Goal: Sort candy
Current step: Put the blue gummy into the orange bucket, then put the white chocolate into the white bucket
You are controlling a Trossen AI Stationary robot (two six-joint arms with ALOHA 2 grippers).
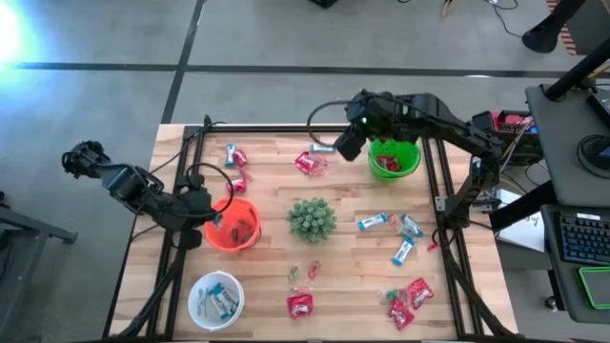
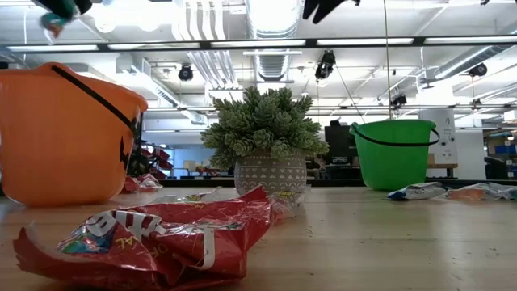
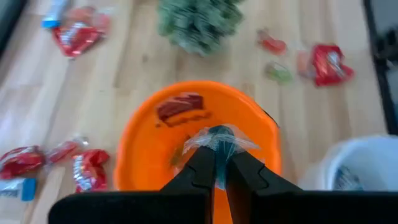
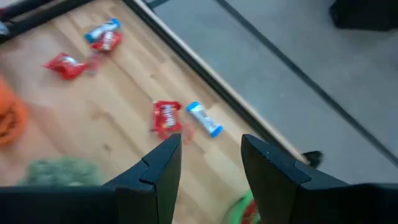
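Over orange bowl [image 1: 235, 227]: left gripper [image 3: 219, 163] clenched on wrapped candy [image 3: 219, 138]. Near green bowl [image 1: 395, 158]: right gripper [image 4: 210, 155] raised, fingers spread, empty.

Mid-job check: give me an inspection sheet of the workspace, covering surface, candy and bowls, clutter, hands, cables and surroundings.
Surface: wooden table, candy scattered on it.
Job's things: orange bowl holds red packets; green bowl holds red pieces; white bowl holds blue-and-white bars. Loose red packets and blue-and-white bars remain.
Clutter: potted spiky plant at centre.
Hands: left hand shut on a clear-wrapped candy above the orange bowl; right hand open, empty, beside the green bowl.
Cables: black cable looped by the right arm.
Surroundings: desk with keyboard on the right.
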